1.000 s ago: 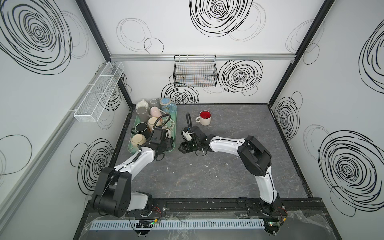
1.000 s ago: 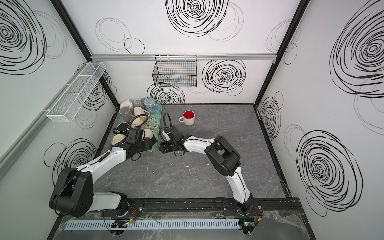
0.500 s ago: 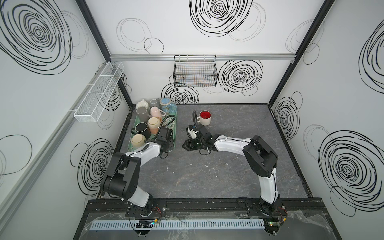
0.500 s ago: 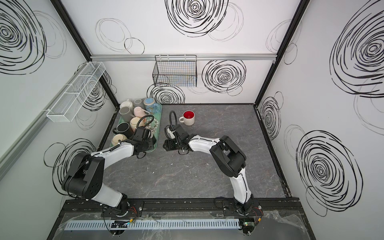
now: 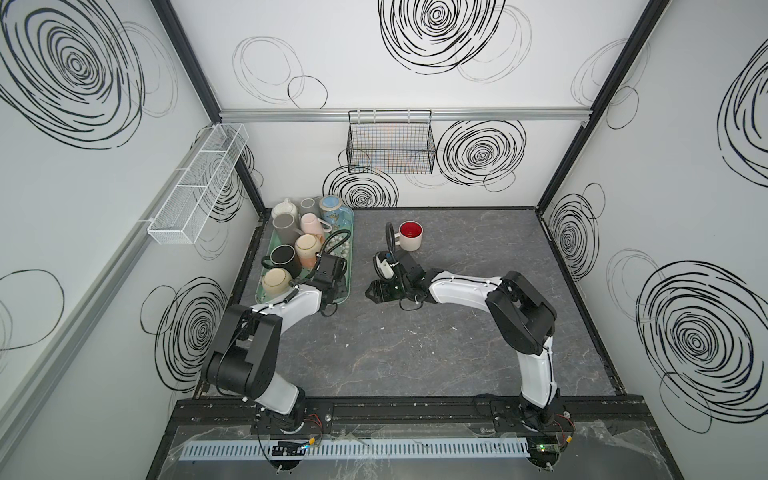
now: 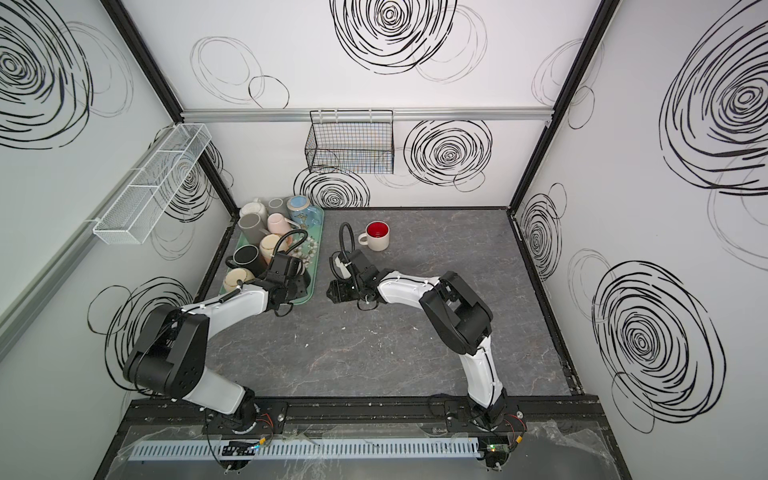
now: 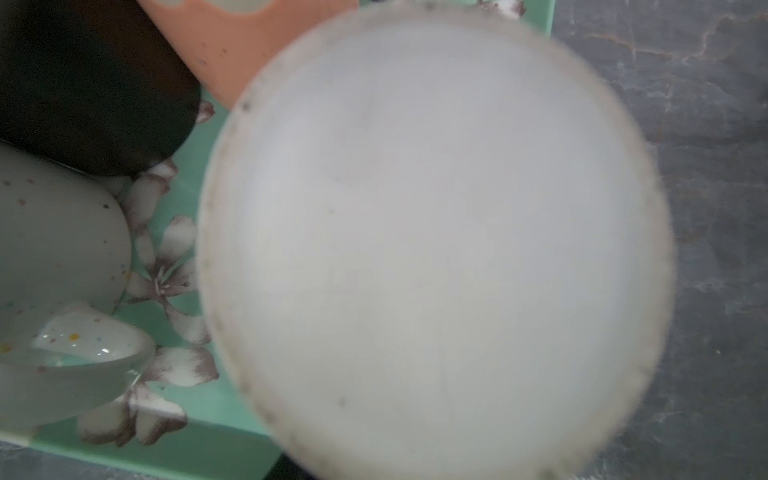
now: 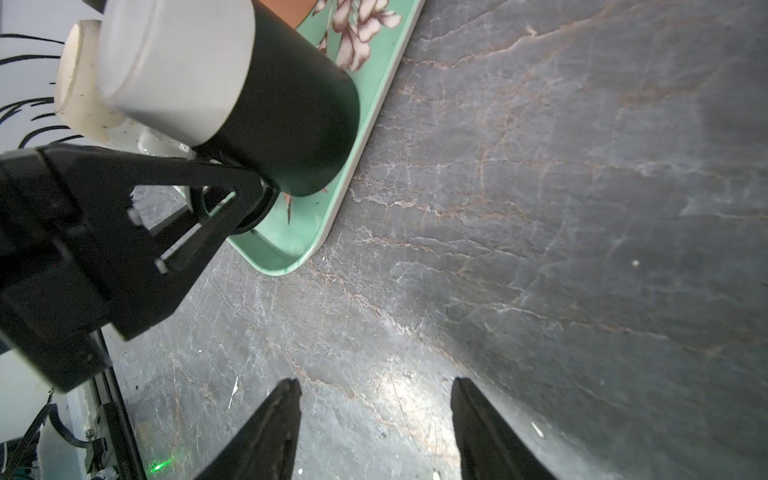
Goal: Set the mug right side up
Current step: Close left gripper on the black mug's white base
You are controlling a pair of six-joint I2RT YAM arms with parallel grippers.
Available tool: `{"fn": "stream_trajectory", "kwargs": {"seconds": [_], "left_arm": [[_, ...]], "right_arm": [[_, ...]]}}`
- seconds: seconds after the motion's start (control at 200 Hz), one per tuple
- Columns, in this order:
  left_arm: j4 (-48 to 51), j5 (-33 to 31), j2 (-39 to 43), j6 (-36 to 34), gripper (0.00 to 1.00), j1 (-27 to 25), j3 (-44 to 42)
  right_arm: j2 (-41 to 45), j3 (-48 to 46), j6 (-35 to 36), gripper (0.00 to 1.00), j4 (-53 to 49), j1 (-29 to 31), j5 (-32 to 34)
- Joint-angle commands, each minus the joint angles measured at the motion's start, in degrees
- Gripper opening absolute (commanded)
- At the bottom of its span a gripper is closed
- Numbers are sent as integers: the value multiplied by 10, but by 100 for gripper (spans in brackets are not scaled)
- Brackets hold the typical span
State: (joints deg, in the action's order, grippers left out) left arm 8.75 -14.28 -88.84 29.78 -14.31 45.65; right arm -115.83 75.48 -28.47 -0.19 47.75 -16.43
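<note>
The mug (image 8: 232, 95) is black with a pale flat base and stands mouth down on the near end of the green flowered tray (image 8: 291, 253). Its base (image 7: 432, 232) fills the left wrist view as a blurred white disc. My left gripper (image 8: 249, 199) reaches in low at the mug's side, by the handle. One finger (image 8: 195, 195) shows side-on and the gap between the jaws is hidden. In both top views the left gripper (image 5: 334, 286) (image 6: 297, 286) covers the mug. My right gripper (image 8: 376, 386) (image 5: 372, 291) hangs open over bare table beside the tray, holding nothing.
Several other mugs crowd the far part of the tray (image 5: 347, 249). A mug with a red inside (image 5: 410, 236) stands upright on the grey table behind my right arm. A black wire basket (image 5: 390, 143) hangs on the back wall. A white mesh shelf (image 5: 199, 183) is on the left wall.
My left arm has folded in closer and its gripper has settled at the mug on the tray's near end, its jaws narrowing. The right arm has barely shifted.
</note>
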Motion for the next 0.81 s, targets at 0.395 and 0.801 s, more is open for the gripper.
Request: {"fn": "stream_trajectory", "kwargs": {"seconds": [0.395, 0.801], "left_arm": [[-11, -22, 26, 6, 32, 15, 13], [-13, -13, 24, -6, 31, 37, 15]], "right_arm": [[27, -11, -4, 61, 9, -4, -4], [25, -11, -4, 61, 9, -3, -6]]}}
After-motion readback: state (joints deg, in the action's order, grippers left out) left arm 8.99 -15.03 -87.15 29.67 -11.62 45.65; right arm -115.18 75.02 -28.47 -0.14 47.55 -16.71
